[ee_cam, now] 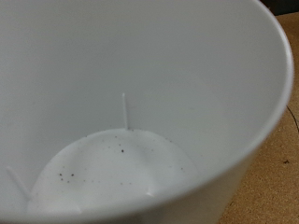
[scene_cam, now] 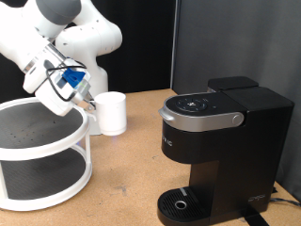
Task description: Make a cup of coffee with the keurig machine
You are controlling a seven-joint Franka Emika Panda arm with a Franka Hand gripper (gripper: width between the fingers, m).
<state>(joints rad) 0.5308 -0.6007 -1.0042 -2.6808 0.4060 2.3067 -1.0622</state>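
Meanwhile the gripper (scene_cam: 87, 104) pinched the cup (scene_cam: 112, 112) by its handle, left of the coffee machine (scene_cam: 218, 151) beside a white rack (scene_cam: 47, 160), its inside holding only dark specks.

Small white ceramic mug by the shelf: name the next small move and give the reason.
Probably lift the small white ceramic mug slightly and start it toward the boxy black pod coffee maker. The gripper sits at its handle, the wrist view looks straight into it, and the round drip tray stands bare.
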